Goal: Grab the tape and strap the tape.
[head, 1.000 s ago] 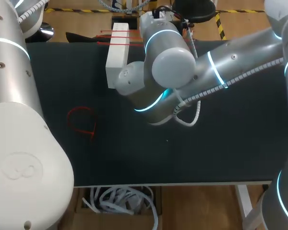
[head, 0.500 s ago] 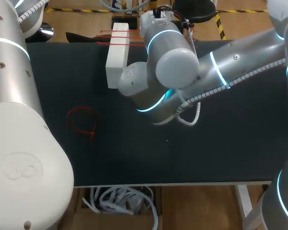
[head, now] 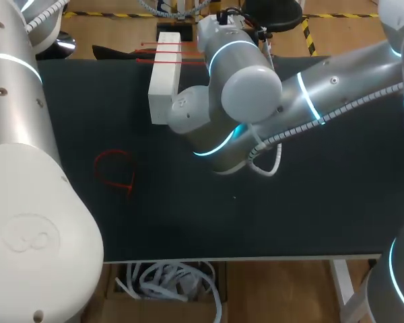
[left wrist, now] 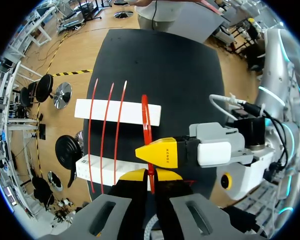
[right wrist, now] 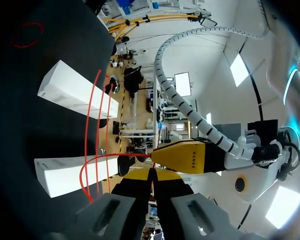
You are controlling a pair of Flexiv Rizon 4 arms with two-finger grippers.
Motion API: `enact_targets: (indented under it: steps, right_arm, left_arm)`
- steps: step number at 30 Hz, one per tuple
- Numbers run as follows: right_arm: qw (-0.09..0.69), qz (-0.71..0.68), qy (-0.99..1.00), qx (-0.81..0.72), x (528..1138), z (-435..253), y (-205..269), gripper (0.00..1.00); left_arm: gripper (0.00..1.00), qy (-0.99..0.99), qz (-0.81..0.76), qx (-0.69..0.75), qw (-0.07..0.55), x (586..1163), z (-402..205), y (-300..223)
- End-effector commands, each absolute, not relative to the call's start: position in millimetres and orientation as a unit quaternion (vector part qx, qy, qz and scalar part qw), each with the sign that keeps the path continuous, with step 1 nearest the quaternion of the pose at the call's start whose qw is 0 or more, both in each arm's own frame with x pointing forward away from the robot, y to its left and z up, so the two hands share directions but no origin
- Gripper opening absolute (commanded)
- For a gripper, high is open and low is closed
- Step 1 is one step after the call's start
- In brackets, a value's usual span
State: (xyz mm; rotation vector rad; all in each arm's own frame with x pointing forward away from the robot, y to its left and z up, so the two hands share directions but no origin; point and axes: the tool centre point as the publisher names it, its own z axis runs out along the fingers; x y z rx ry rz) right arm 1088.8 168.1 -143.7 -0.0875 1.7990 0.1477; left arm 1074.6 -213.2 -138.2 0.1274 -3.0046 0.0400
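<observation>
Above the black table [head: 323,202], the right arm [head: 249,94] has been shifted slightly rightward since a second ago. Three red straps [left wrist: 106,130] are laid across two white blocks [left wrist: 117,112]. Beside them, the red tape [left wrist: 144,117] is clamped by both the left gripper [left wrist: 150,175] and the right gripper [right wrist: 151,175], jaws closed on it

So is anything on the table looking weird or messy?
One red strap lies curled in a loop by itself on the black table, away from the white blocks, where the other straps lie straight across. Nothing looks spilled or broken.
</observation>
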Motion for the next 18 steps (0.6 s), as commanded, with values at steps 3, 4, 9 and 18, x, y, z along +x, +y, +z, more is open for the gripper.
enact_targets:
  steps: [3,4,9,18]
  right_arm:
    - [0.613,0.066,0.786,-0.037,1089.1,-141.6,163.8,0.0]
    - [0.612,0.067,0.787,-0.037,1089.2,-142.0,163.1,0.0]
    - [0.611,0.068,0.788,-0.034,1089.7,-143.6,159.5,0.25]
    - [0.609,0.073,0.789,-0.032,1087.4,-145.8,153.0,0.2]
  left_arm:
    - [0.0,-0.997,0.011,0.042,0.069,1076.1,-135.6,-214.2]
    - [0.0,-0.997,0.011,0.042,0.069,1076.1,-135.6,-214.2]
    - [0.0,-0.997,0.011,0.042,0.069,1076.1,-135.6,-214.2]
    - [0.0,-0.997,0.011,0.042,0.069,1076.1,-135.6,-214.2]
